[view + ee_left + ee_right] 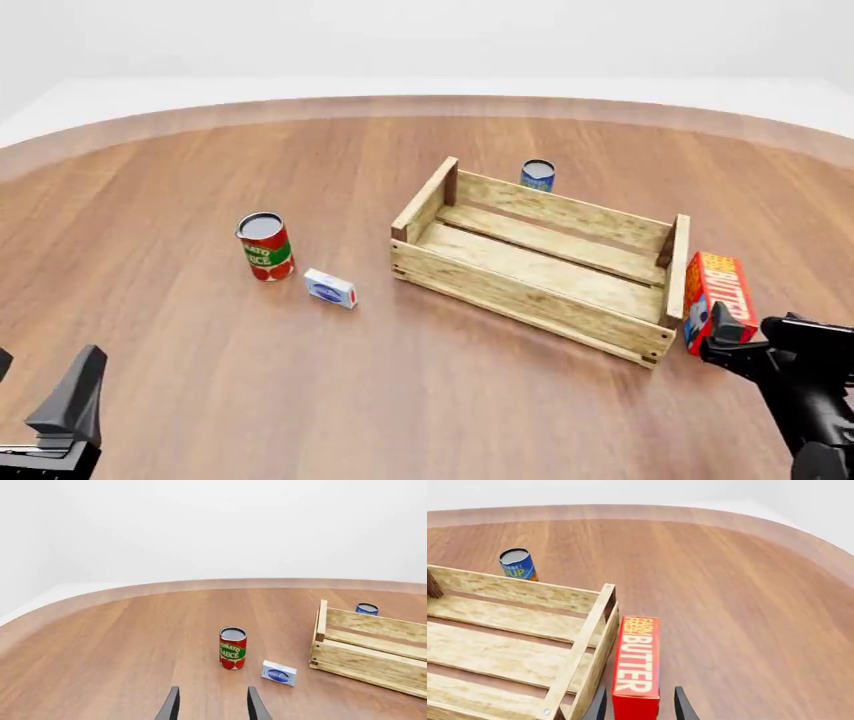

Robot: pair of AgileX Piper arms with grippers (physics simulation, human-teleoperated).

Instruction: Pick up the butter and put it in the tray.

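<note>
The worktop carries the wooden tray near its middle. The butter lies just beside the tray's right end, toward the worktop's right edge. The right tool has its fingers spread to either side of the carton's near end. The left tool hangs open toward the near-left corner, nothing between its fingers.

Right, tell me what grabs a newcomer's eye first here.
The big wooden tray sits mid-table, nothing lying in it. The red butter carton stands just outside its right end, with the right tool open around its near end. Left of the tray stand a tomato sauce can and a small white-and-blue box.
</note>
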